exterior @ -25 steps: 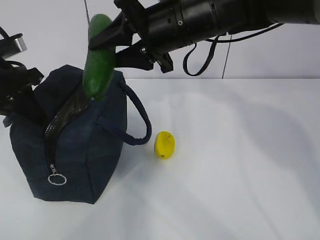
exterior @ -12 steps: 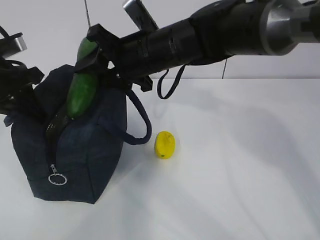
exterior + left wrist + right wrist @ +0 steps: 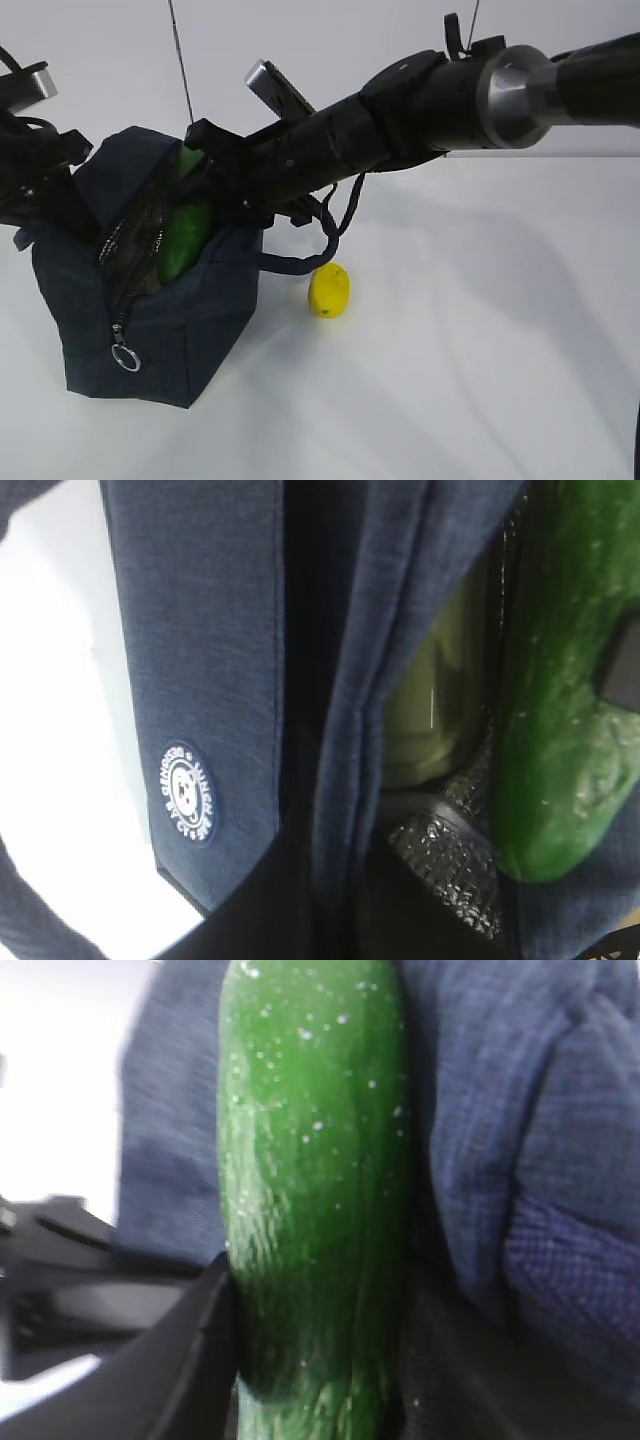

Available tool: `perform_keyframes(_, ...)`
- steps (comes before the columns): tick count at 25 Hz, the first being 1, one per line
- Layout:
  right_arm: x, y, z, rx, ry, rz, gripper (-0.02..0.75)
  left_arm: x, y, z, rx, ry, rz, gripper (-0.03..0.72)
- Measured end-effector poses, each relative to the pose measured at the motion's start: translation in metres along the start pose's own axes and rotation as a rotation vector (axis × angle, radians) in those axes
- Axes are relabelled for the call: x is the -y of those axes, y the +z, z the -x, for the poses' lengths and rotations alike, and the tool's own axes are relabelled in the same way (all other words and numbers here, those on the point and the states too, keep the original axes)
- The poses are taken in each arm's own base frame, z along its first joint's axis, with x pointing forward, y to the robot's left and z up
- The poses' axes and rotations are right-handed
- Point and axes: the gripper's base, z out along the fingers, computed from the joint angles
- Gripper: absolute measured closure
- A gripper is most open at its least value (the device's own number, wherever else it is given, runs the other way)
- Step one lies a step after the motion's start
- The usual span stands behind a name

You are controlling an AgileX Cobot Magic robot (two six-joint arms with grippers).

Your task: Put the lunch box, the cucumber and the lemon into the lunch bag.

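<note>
The navy lunch bag (image 3: 190, 320) stands at the left with its top zipper open. My right gripper (image 3: 214, 186) reaches across from the right and is shut on the dark green cucumber (image 3: 183, 243), whose lower part is down inside the opening. In the right wrist view the cucumber (image 3: 315, 1180) fills the space beside a black finger (image 3: 190, 1360). My left gripper (image 3: 45, 185) is shut on the bag's far left top edge. Inside the bag, next to the cucumber (image 3: 570, 730), shows the pale green lunch box (image 3: 432, 705). The yellow lemon (image 3: 329, 290) lies on the table right of the bag.
A bag handle (image 3: 300, 262) hangs looped under my right arm, just above the lemon. The zipper's ring pull (image 3: 126, 358) dangles at the bag's near end. White tabletop (image 3: 480, 360) stretches to the right and front.
My right arm has come down and to the left, taking the cucumber from above the bag into its opening. The bag's top has been pushed and its handle lifted. The lemon has not moved.
</note>
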Motion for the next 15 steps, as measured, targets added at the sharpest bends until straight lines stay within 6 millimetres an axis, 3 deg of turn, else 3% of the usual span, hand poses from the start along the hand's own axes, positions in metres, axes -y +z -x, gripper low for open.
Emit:
perform_keyframes(10, 0.003, 0.019, -0.014, -0.048, 0.026, -0.006, 0.379, 0.001, 0.000, 0.001, 0.006, 0.000, -0.007, 0.680)
perform_keyframes(15, 0.004, 0.023, -0.017, -0.056, 0.037, -0.003, 0.283, 0.001, 0.000, 0.001, 0.006, 0.005, -0.007, 0.680)
